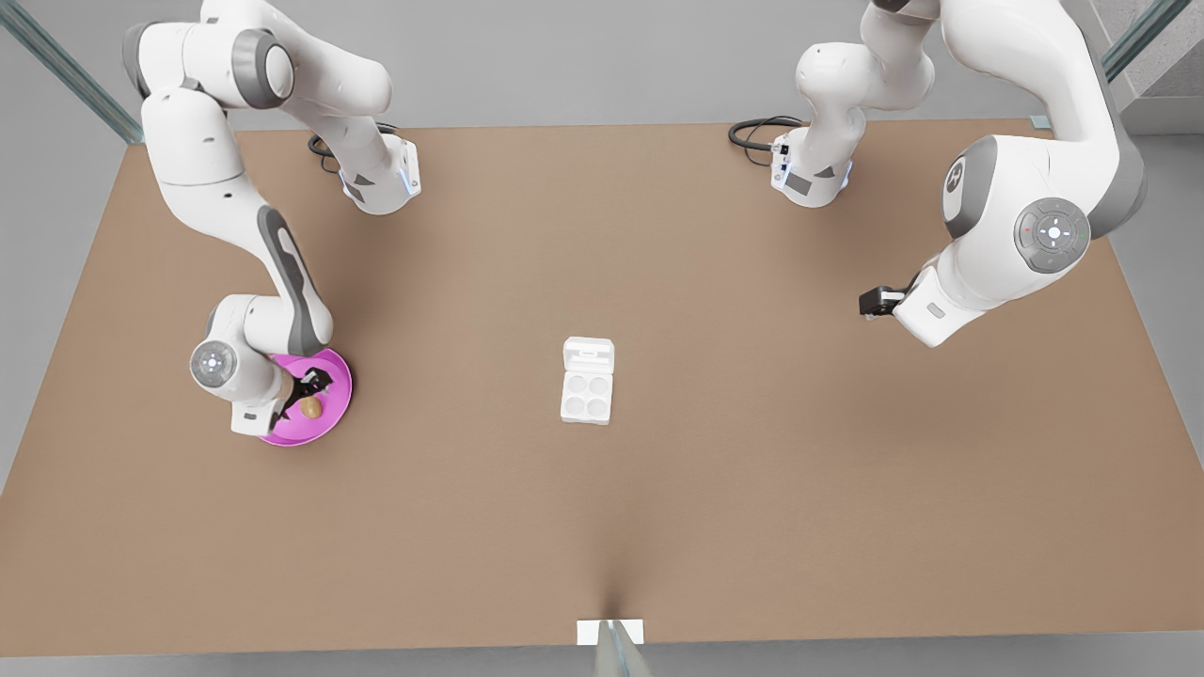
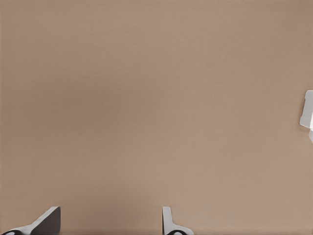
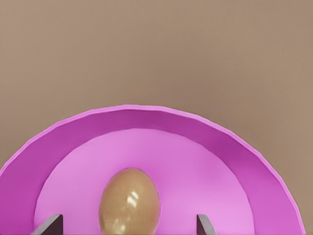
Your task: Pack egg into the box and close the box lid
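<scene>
Brown tabletop point(image 1: 715, 489) spans the front view, its edges meeting grey floor on all sides, with wide bare surface around the box point(image 1: 587, 394). That carton stands near the table's middle, well apart from both arms: a small white tray with four round cups in a two-by-two grid, all four cups vacant. The box lid point(image 1: 589, 355) lies swung open and flat on the table, hinged to the tray's far edge, showing a shallow recess.

Toward the front view's left of the box, well apart from it, sits a round pink plate point(image 1: 331, 366) with a raised rim. The egg point(image 1: 310, 407), tan-brown, smooth and oval, rests on the plate's floor; in the right wrist view the egg point(image 3: 129, 203) shows a glossy highlight and lies between the two dark fingertips point(image 3: 48, 224), which stand apart on either side without touching it. The right gripper point(image 1: 303, 392) is thus spread wide over the plate, straddling the egg.

Toward the front view's right of the box, the left gripper point(image 1: 877, 301) hangs above bare tabletop, waiting. In the left wrist view its fingertips point(image 2: 168, 221) stand parted with nothing between them, and a white corner of the carton point(image 2: 307, 113) shows at the frame's edge.
</scene>
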`<move>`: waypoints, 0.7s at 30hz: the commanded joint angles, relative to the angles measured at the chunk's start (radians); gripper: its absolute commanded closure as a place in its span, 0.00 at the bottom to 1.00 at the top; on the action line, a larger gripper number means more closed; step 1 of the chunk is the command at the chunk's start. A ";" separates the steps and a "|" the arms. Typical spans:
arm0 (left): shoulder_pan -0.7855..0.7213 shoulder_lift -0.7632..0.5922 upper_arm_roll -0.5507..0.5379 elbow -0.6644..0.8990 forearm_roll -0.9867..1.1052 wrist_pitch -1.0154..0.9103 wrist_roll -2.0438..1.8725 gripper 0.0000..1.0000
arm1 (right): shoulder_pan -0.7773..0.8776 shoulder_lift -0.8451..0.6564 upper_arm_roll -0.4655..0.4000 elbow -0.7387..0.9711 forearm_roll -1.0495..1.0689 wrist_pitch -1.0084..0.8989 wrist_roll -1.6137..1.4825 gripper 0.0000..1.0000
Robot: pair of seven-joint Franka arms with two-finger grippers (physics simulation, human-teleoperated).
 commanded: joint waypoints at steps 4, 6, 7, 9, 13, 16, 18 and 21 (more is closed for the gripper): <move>0.000 -0.001 0.001 0.000 0.000 0.000 -0.004 0.00 | -0.003 0.013 0.000 0.004 0.000 0.020 -0.176 0.00; 0.000 0.001 -0.001 0.000 0.000 0.000 -0.002 0.00 | -0.004 0.025 -0.002 0.007 0.002 0.032 -0.176 0.00; 0.000 0.005 0.001 0.000 0.000 0.000 -0.002 0.00 | -0.003 0.024 0.000 0.004 0.002 0.033 -0.176 0.00; 0.000 0.004 -0.001 0.000 0.000 0.000 -0.004 0.00 | -0.003 0.024 -0.001 0.001 0.002 0.032 -0.176 0.05; 0.000 0.004 0.001 0.000 0.000 0.000 -0.002 0.00 | -0.003 0.020 0.000 0.001 0.002 0.032 -0.145 0.15; 0.000 0.005 0.001 0.000 0.000 0.000 -0.004 0.00 | -0.003 0.024 0.000 0.004 0.002 0.032 -0.138 0.31; 0.000 0.005 0.001 0.000 0.000 0.002 -0.004 0.00 | -0.003 0.024 -0.001 0.003 0.002 0.032 -0.138 0.34; 0.000 0.005 0.001 0.000 0.000 0.000 -0.004 0.00 | -0.003 0.022 -0.001 0.001 0.002 0.032 -0.138 0.38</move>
